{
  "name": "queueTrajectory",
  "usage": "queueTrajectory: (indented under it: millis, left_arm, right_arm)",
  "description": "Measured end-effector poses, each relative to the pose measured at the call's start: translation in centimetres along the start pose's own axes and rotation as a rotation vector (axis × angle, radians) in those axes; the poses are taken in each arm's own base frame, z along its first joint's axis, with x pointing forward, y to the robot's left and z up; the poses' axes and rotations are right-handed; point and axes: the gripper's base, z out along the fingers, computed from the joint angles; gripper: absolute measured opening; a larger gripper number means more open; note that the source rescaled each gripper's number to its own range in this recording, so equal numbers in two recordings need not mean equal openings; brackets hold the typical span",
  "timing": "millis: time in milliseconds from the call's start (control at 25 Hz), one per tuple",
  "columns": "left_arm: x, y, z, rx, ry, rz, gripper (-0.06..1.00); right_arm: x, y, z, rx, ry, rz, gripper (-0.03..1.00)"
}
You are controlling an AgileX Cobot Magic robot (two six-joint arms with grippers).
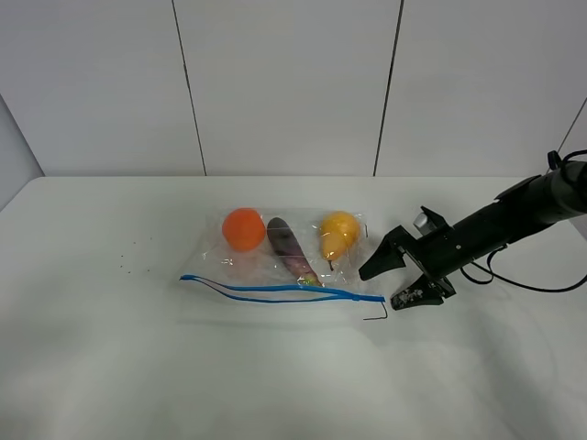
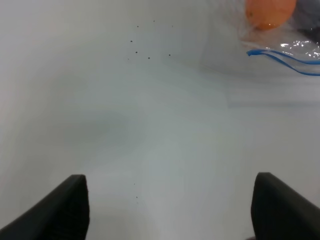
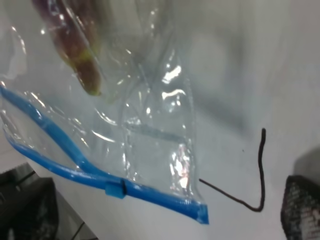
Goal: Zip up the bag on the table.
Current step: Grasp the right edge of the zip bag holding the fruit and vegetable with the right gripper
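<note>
The clear bag [image 1: 284,266] lies flat in the middle of the white table [image 1: 92,367], holding an orange fruit [image 1: 243,228], a purple vegetable [image 1: 286,246] and a yellow pear [image 1: 337,231]. Its blue zipper strip [image 1: 275,291] runs along the near edge, and the two blue tracks [image 3: 45,135] stand apart on one side of the small blue slider [image 3: 115,190]. My right gripper [image 1: 378,290] is open right at the bag's right corner [image 3: 200,214]. My left gripper [image 2: 175,215] is open over bare table, well short of the bag's end [image 2: 285,52].
A thin black corner mark [image 1: 376,313] is drawn on the table just beside the bag's right corner. Small dark specks [image 1: 128,257] dot the tabletop to the left. A white panelled wall [image 1: 275,82] stands behind the table.
</note>
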Motion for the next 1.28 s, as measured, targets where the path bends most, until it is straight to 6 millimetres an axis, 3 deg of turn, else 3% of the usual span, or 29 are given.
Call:
queueTrajectory:
  millis: [440,1280]
  left_arm:
    - [0.0,0.0,0.0,0.000,0.000,0.000,0.85]
    - [0.0,0.0,0.0,0.000,0.000,0.000,0.85]
  right_arm:
    - [-0.5,-0.4,0.7,-0.061,-0.040,0.042,0.47]
    - [-0.7,-1.3,1.7,-0.096,-0.052,0.047,0.45]
